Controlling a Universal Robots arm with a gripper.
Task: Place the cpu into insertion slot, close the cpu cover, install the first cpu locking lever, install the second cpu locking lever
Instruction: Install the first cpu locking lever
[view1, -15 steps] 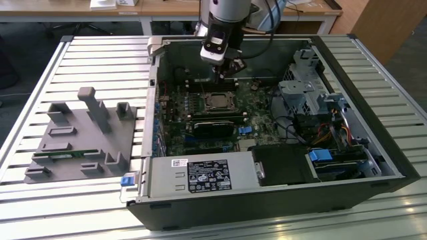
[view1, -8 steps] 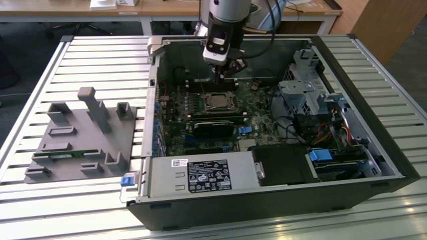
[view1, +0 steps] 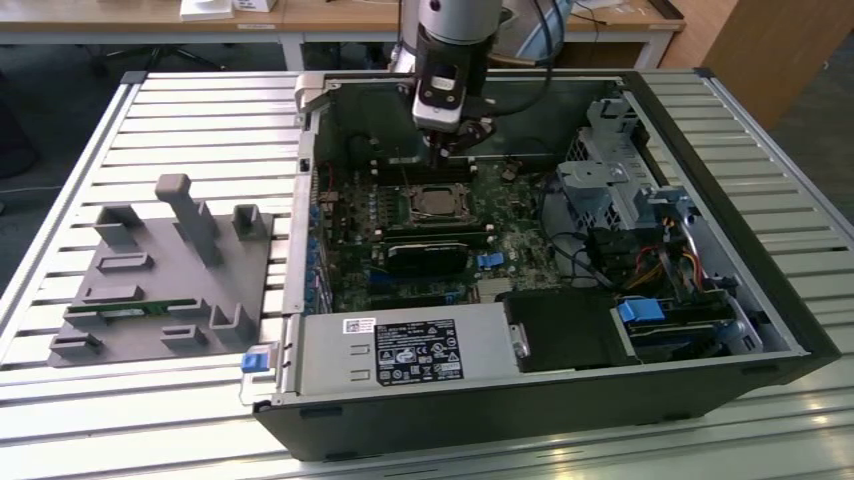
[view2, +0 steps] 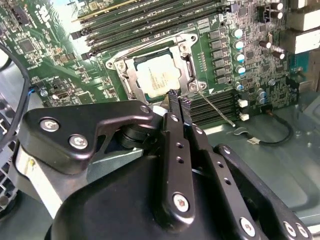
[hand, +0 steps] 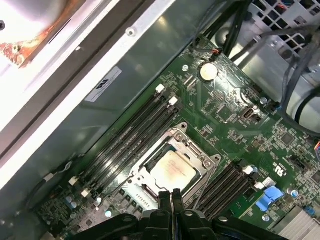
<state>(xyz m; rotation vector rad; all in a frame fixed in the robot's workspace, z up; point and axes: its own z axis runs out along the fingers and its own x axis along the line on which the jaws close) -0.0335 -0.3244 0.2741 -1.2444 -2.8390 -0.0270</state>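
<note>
Centrally: the cpu (view2: 159, 77), silver-grey face up, lies seated in the insertion slot (view2: 120, 65) on the green motherboard (hand: 225, 115). The cpu cover (view2: 132, 82) lies flat over it, with the chip showing through its square window. A thin metal lever rod (view2: 216, 109) runs out from one socket corner, slanting across the black memory slots (view2: 220, 102) beside it. More memory slots (hand: 130, 140) flank the socket's other side. The gripper (view2: 179, 100) has its two black fingers almost closed. Its tips hover above the board near the socket. Around this is the open computer case (view1: 747, 250), standing on a slatted metal counter (view1: 200, 120). A grey fixture block (view1: 160, 270) stands apart on the exterior view's left.
</note>
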